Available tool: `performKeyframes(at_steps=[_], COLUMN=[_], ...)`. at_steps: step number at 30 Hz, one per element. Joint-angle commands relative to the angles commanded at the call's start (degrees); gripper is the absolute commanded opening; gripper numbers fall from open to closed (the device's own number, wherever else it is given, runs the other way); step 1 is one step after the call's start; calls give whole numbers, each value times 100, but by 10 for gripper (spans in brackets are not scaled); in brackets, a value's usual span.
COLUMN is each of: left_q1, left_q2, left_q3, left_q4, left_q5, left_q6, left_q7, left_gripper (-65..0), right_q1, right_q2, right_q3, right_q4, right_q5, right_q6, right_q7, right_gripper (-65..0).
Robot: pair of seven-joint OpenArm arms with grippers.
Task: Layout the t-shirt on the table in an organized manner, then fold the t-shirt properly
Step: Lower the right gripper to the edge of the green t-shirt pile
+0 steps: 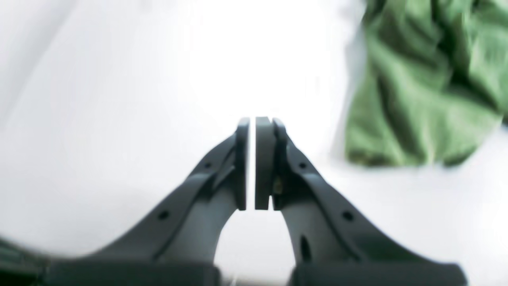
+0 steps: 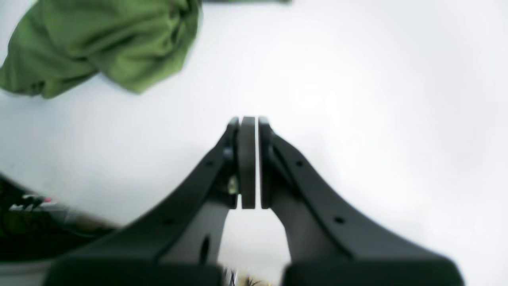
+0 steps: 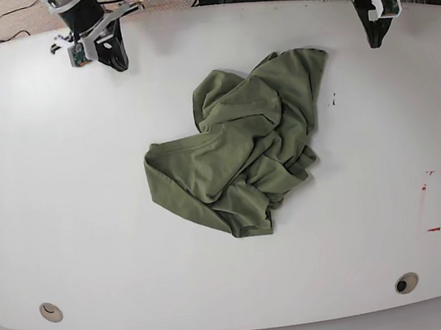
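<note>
The olive-green t-shirt point(image 3: 243, 153) lies crumpled in a heap at the middle of the white table point(image 3: 60, 196). My left gripper point(image 3: 375, 36) hovers at the far right edge, shut and empty, well clear of the cloth. In its wrist view the left gripper point(image 1: 253, 123) has its pads together, and the t-shirt point(image 1: 428, 79) shows at upper right. My right gripper point(image 3: 115, 61) sits at the far left edge, also shut on nothing. The right wrist view shows the right gripper point(image 2: 249, 121) with the t-shirt point(image 2: 103, 39) at upper left.
A red tape rectangle point(image 3: 437, 200) marks the table near its right side. Two round grommets point(image 3: 50, 311) point(image 3: 405, 283) sit near the front edge. Cables and equipment crowd the floor behind the far edge.
</note>
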Motion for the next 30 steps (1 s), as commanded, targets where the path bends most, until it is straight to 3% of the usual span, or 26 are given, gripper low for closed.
performKeyframes(at_steps=[4, 10, 18, 22, 26, 30], left_q1=[-264, -492, -826, -976, -1116, -1222], left_q2=[-149, -237, -273, -290, -431, -413], left_q3=[26, 26, 26, 141, 229, 299], left_q4=[-9, -26, -35, -35, -26, -26], left_q5=[0, 0, 0, -9, -44, -44], left_q6=[0, 0, 0, -9, -9, -9], left_q7=[0, 0, 123, 440, 686, 730], left_gripper=[-647, -646, -644, -643, -564, -433], right_q1=[607, 1240, 1855, 2101, 2338, 2629], right_q2=[-141, -308, -325, -325, -325, -325], right_q3=[0, 9, -18, -176, -176, -167], right_q4=[0, 9, 0, -9, -53, -237], right_q5=[0, -26, -9, -53, -53, -53], right_q6=[0, 9, 9, -9, -26, -220], right_q7=[-774, -1415, -1793, -1802, -1811, -2084], right_gripper=[-644, -634, -393, -371, -368, -366])
